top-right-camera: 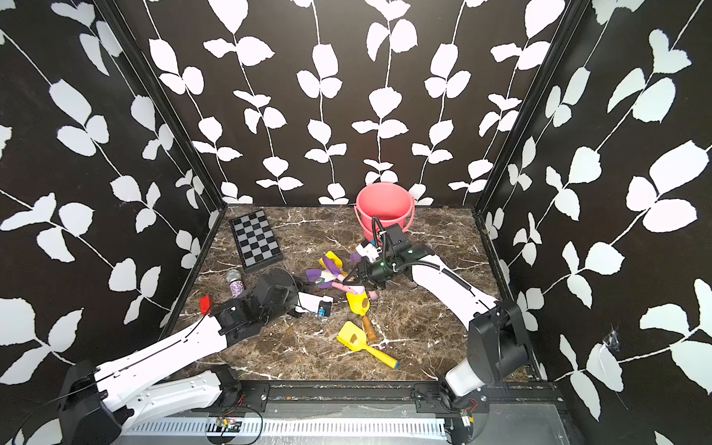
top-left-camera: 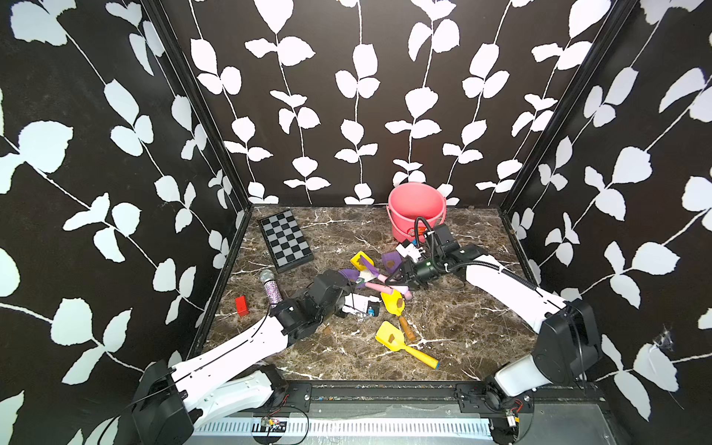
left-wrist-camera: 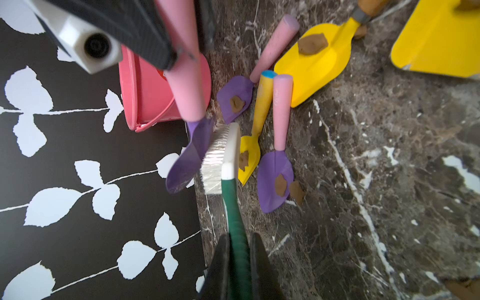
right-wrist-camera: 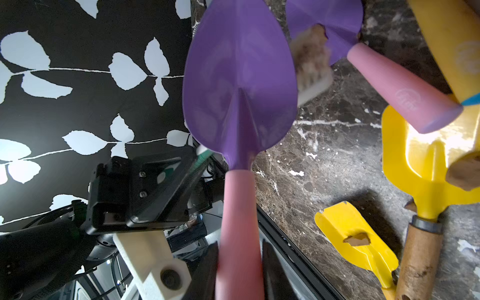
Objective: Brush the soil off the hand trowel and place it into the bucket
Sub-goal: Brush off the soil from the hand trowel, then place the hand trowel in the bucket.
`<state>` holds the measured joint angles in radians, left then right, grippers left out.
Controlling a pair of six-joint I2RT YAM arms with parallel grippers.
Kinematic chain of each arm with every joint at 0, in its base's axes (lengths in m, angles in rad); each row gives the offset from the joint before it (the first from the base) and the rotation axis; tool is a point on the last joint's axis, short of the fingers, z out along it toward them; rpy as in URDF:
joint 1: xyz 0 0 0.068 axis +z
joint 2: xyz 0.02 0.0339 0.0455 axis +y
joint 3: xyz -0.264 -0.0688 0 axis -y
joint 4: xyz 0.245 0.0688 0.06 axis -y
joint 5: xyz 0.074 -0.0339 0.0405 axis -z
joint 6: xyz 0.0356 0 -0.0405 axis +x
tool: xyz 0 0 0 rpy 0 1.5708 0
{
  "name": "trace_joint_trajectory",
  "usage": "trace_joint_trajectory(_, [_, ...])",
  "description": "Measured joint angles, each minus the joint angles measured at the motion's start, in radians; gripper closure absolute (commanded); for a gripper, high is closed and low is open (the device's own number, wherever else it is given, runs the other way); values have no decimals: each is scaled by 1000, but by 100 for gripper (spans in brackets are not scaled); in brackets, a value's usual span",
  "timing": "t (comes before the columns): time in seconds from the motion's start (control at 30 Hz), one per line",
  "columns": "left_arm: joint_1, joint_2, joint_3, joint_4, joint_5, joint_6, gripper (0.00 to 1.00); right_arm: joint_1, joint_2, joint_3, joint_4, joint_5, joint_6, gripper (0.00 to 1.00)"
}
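Purple blade, pink handle: we are gripping the hand trowel (right-wrist-camera: 239,78) by its handle in the right claw (right-wrist-camera: 239,270), in front of the bucket (top-left-camera: 416,208), long axis lying across the bucket's front. The left claw (left-wrist-camera: 237,265) is clamping the green-handled brush (left-wrist-camera: 218,158) against the blade, farther from the bucket.

Nothing is legible. A pink handle (right-wrist-camera: 407,100) and a yellow handle (right-wrist-camera: 465,57) each carry a faint round stamp, and the bucket (top-left-camera: 416,204) a red label (top-left-camera: 413,231), all unreadable.
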<state>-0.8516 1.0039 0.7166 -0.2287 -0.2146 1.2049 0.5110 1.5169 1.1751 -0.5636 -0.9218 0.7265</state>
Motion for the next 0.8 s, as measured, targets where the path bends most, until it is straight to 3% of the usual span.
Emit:
trace_joint_trajectory(0.27, [119, -85, -33, 41, -39, 2, 100, -56, -82, -37, -33, -3, -8, 100])
trace_joint_trajectory(0.37, [141, -80, -24, 38, -36, -31, 100, -82, -103, -13, -100, 34, -71, 100])
trace_joint_trajectory(0.53, [150, -13, 69, -8, 8, -186, 100, -92, -107, 167, -281, 259, -244, 100])
trace_joint_trajectory(0.8, [175, 52, 230, -52, 127, -575, 100, -95, -96, 467, -439, 752, -507, 100])
